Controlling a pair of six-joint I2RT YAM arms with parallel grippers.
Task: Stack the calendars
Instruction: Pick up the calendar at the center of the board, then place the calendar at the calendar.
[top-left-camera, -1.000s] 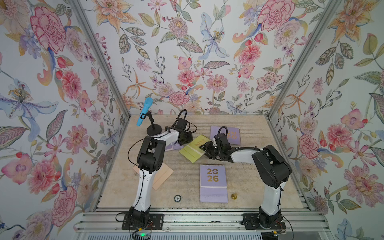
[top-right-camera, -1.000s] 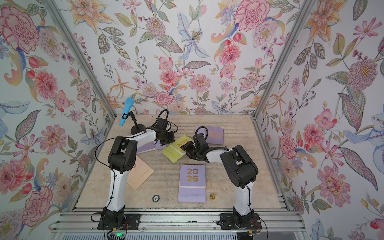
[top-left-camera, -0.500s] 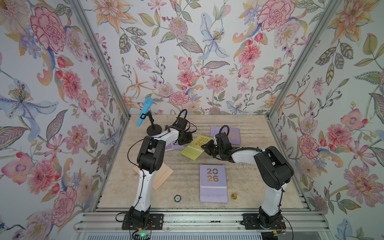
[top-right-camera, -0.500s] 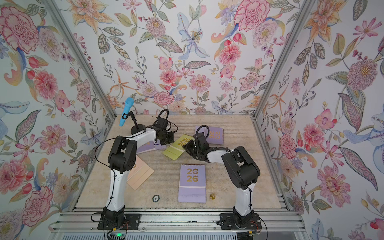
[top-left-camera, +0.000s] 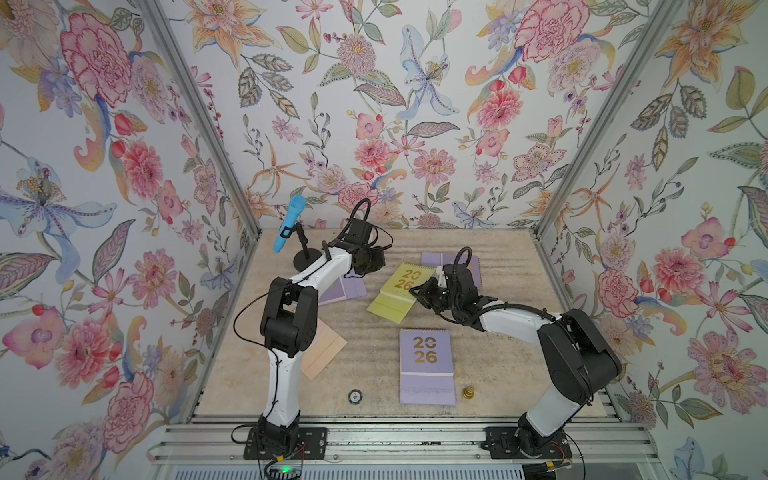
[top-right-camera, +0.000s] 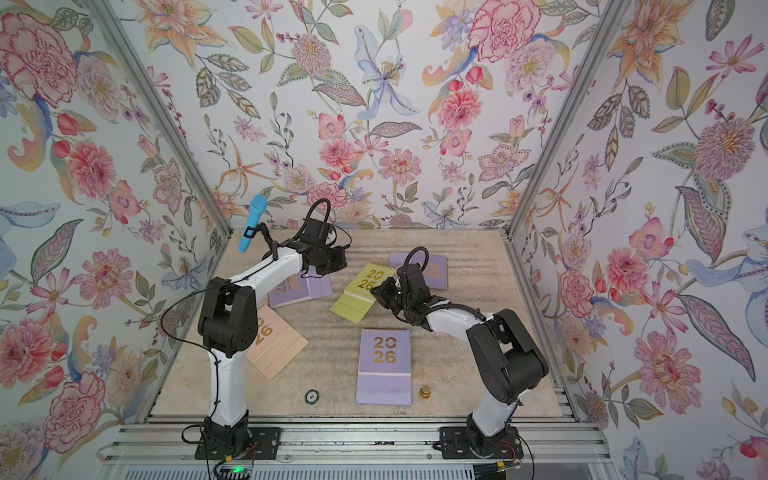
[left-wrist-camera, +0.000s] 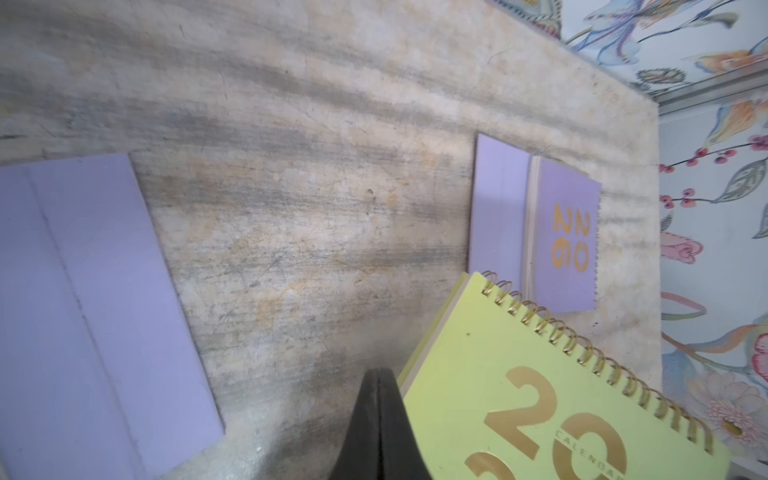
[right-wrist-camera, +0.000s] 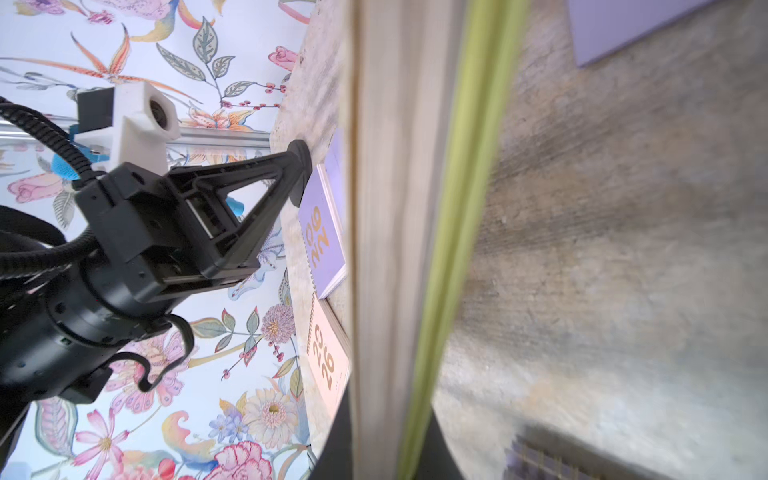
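Observation:
My right gripper (top-left-camera: 417, 291) (right-wrist-camera: 386, 415) is shut on the side edge of the yellow-green calendar (top-left-camera: 395, 293) (top-right-camera: 360, 297) (left-wrist-camera: 540, 407), which is held tilted above mid-table. My left gripper (top-left-camera: 379, 261) (left-wrist-camera: 378, 374) is shut and empty, hovering just beside that calendar's far-left edge. One purple calendar (top-left-camera: 426, 365) lies flat at the front. Another purple calendar (top-left-camera: 345, 291) sits under the left arm. A third purple calendar (top-left-camera: 471, 262) (left-wrist-camera: 561, 232) lies at the back right, partly hidden by the right wrist. The peach calendar (top-left-camera: 324, 353) (top-right-camera: 276, 345) lies at the left.
A blue microphone (top-left-camera: 289, 224) on a black stand rises at the back left. A small round disc (top-left-camera: 354, 396) and a small gold piece (top-left-camera: 468, 392) lie near the front edge. Floral walls close in three sides.
The right gripper's jaws have closed onto the yellow-green calendar's edge. The left arm has risen.

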